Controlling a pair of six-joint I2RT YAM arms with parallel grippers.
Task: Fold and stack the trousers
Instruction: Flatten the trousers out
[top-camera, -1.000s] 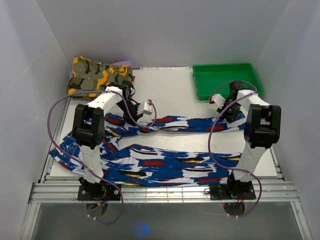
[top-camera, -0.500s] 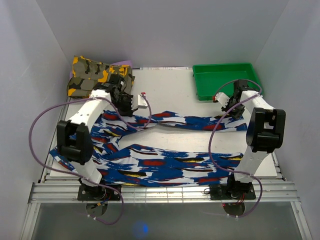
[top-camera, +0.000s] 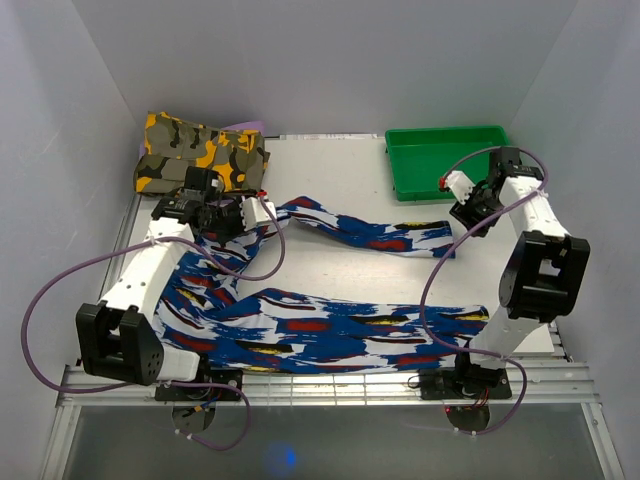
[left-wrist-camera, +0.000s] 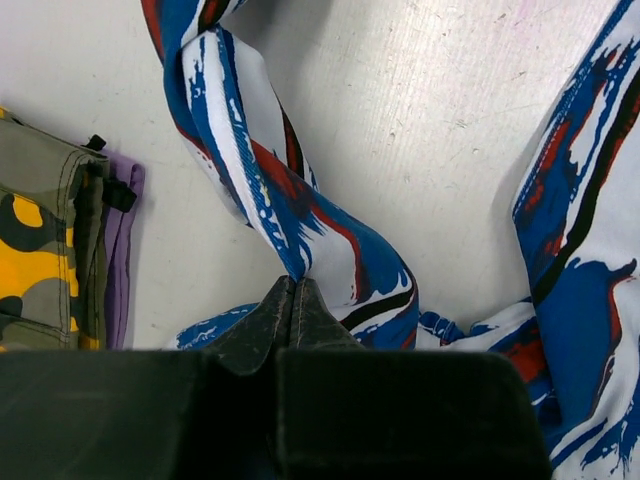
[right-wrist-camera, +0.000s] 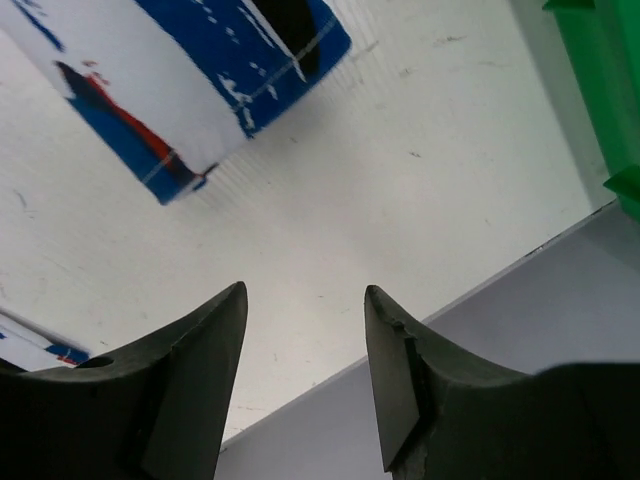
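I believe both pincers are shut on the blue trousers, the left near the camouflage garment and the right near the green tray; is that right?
Not quite. Only the left pincer is shut on the trousers; the right pincer is open and empty, as the right wrist view shows. The camouflage garment and green tray placements are correct.

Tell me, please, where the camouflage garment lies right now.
In the top view, the camouflage garment lies at the far-left corner of the table, just beyond the left gripper, which is shut on the trousers.

On table (top-camera: 340, 185), trousers (top-camera: 330, 335) before tray (top-camera: 440, 165)
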